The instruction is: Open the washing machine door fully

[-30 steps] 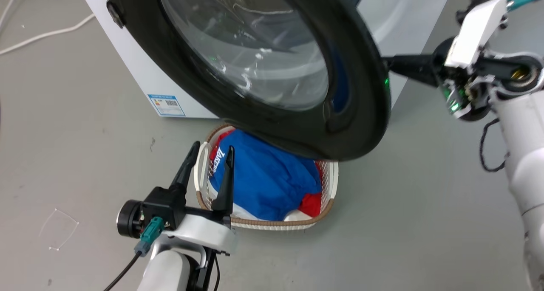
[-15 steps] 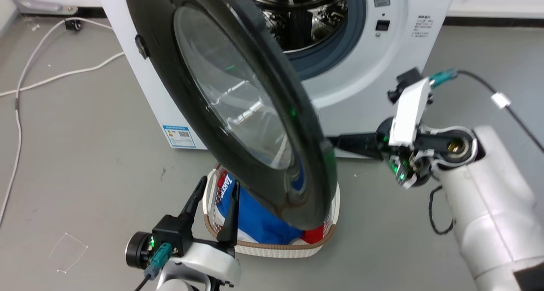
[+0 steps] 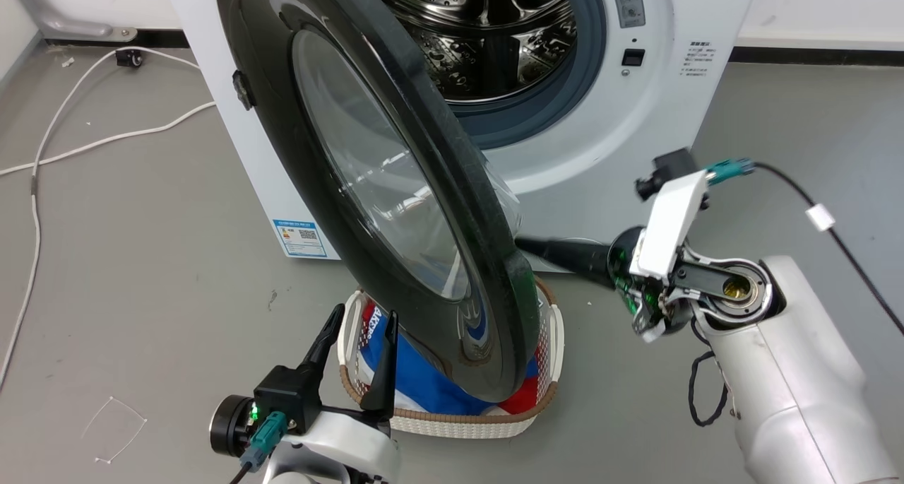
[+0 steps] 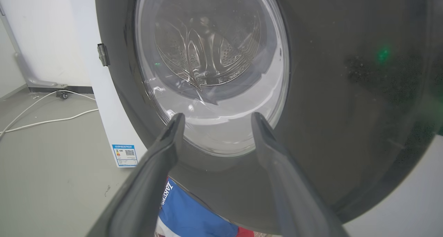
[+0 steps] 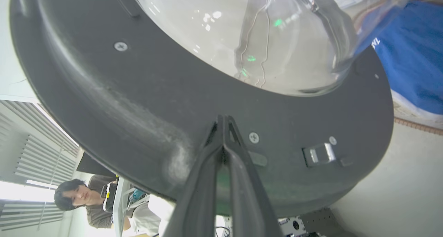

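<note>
Washer (image 3: 607, 152) on the floor, drum exposed. Door (image 3: 381, 187) hangs partly open, hinged at the view's left, its lower edge over the basket (image 3: 459, 422) of clothes. Right gripper (image 5: 223, 121): fingers closed together, empty, tips at the door's inner face near the rim. Left gripper (image 3: 364, 314): fingers open, empty, beside the basket.

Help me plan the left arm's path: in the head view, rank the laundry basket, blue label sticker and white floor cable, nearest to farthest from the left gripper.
From the left gripper:
1. Laundry basket, just to its right.
2. Blue label sticker, low on the washing machine ahead.
3. White cable, on the floor far left.
</note>
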`<state>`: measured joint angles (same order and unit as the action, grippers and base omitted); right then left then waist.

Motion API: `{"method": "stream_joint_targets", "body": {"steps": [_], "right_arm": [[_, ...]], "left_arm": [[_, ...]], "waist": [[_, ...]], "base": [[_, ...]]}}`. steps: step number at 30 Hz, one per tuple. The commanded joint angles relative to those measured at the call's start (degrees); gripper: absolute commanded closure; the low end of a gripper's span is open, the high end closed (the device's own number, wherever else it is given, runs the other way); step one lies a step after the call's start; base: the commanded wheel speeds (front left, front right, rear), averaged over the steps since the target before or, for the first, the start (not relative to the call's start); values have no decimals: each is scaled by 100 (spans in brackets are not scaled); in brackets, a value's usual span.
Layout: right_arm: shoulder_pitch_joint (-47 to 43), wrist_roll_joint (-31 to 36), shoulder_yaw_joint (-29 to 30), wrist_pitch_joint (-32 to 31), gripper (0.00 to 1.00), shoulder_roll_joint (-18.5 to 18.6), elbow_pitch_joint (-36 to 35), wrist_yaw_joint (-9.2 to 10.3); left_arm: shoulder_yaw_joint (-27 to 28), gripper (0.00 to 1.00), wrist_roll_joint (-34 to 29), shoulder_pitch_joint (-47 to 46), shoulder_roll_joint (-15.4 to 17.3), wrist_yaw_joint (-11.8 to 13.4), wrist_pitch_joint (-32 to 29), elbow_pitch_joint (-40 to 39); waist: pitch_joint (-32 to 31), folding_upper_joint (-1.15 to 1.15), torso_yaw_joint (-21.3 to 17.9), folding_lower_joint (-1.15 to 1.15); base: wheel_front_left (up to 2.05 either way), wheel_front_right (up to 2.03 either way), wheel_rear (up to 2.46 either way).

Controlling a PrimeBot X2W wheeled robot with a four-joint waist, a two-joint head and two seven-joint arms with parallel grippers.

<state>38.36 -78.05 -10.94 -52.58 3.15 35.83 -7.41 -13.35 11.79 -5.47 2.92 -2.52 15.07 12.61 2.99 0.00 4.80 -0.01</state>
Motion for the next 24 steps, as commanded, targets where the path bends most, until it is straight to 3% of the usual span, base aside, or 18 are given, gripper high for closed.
{"method": "stream_joint_targets", "body": {"steps": [1,8,19,20,21,22,23,24], "right_arm": [[-121,103,60,267,100,-21,-150,-15],[-875,441,516,1792,100,176,-879,-15],[-3014,544,969,3175,100,402,-2023,-15],[-3158,594,967,3284,88,400,-2123,-15],[-3298,615,971,3400,62,377,-2229,-15],[-3421,639,985,3510,28,349,-2319,-15],[-3530,685,1002,3641,7,335,-2415,-15],[-3622,716,1027,3785,0,317,-2511,-15]], "left_arm": [[-3,0,9,19,-3,12,14,0],[70,0,2,86,-3,44,14,56],[498,0,4,318,-3,72,14,82],[545,0,5,332,-2,82,14,78],[580,0,4,357,-2,86,14,69],[604,0,-2,385,-3,83,14,65],[626,0,-10,409,-3,82,14,68],[646,0,-20,423,-4,78,14,76]], "waist": [[0,0,-17,1],[-90,0,-151,1],[-324,0,-547,1],[-337,0,-580,1],[-350,0,-607,1],[-359,0,-624,1],[-373,0,-639,1],[-389,0,-652,1]], "base": [[0,0,0],[0,0,0],[0,0,0],[0,0,0],[0,0,0],[0,0,0],[0,0,0],[0,0,0]]}}
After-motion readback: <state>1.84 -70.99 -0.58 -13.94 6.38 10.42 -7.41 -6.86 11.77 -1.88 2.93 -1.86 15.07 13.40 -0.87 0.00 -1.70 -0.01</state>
